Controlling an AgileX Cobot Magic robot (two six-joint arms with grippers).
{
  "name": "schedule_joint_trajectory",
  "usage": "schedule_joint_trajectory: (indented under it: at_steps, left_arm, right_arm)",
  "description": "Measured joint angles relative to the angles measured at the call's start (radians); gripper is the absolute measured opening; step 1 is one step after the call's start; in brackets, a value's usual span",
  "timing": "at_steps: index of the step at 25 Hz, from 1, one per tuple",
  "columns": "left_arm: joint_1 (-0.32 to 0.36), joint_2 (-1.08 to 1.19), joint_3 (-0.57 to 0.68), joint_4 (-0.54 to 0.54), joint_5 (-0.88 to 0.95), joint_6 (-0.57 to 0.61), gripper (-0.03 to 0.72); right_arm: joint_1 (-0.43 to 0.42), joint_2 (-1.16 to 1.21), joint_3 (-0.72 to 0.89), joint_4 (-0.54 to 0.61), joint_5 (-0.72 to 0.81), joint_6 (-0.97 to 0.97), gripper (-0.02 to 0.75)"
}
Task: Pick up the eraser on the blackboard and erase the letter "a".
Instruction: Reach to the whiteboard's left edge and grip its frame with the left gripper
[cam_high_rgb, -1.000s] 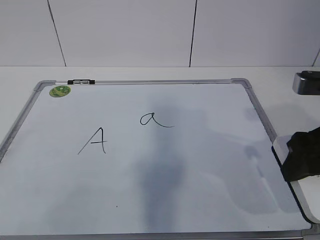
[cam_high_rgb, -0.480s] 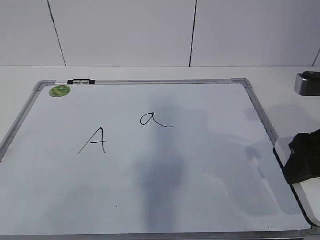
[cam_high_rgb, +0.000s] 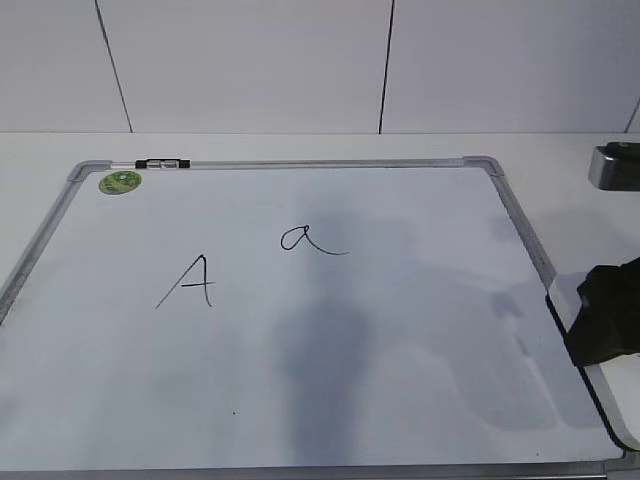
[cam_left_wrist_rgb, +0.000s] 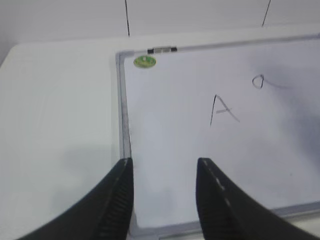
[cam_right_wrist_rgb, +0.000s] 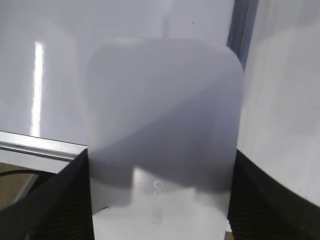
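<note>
The white eraser (cam_high_rgb: 562, 294) is at the right edge of the blackboard (cam_high_rgb: 400, 330), over its frame. My right gripper (cam_high_rgb: 605, 320) is shut on it; in the right wrist view the eraser (cam_right_wrist_rgb: 165, 110) fills the gap between both black fingers (cam_right_wrist_rgb: 161, 157), grey logo text facing up. The letter "a" (cam_high_rgb: 305, 239) is written near the board's middle, well left of the eraser, and also shows in the left wrist view (cam_left_wrist_rgb: 258, 81). My left gripper (cam_left_wrist_rgb: 165, 165) is open and empty above the board's near-left corner. It is out of the exterior view.
A capital "A" (cam_high_rgb: 190, 283) is written left of the "a". A green sticker (cam_high_rgb: 120, 182) and a small black-and-silver marker (cam_high_rgb: 162, 163) sit at the board's far-left top edge. A silver object (cam_high_rgb: 615, 165) beyond the right frame is part of my right arm.
My right gripper and the eraser are in nearly the same place as before. The letters are unchanged.
</note>
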Motion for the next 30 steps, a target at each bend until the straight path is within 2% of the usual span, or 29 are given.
schedule_joint_trajectory:
  at_steps: [5,13,21,30]
  left_arm:
    - [0.0,0.212,-0.048,-0.013,-0.123,0.0,0.384]
    - [0.0,0.682,-0.144,-0.067,-0.142,0.0,0.394]
    - [0.0,1.096,-0.306,-0.072,-0.129,0.0,0.394]
    - [0.0,1.458,-0.477,0.068,-0.05,0.01,0.459]
  right_arm:
    - [0.0,0.0,0.0,0.0,-0.005,0.0,0.549]
    - [0.0,0.0,0.0,0.0,-0.005,0.0,0.549]
    - [0.0,0.0,0.0,0.0,-0.006,-0.002,0.549]
    - [0.0,0.0,0.0,0.0,-0.006,-0.002,0.549]
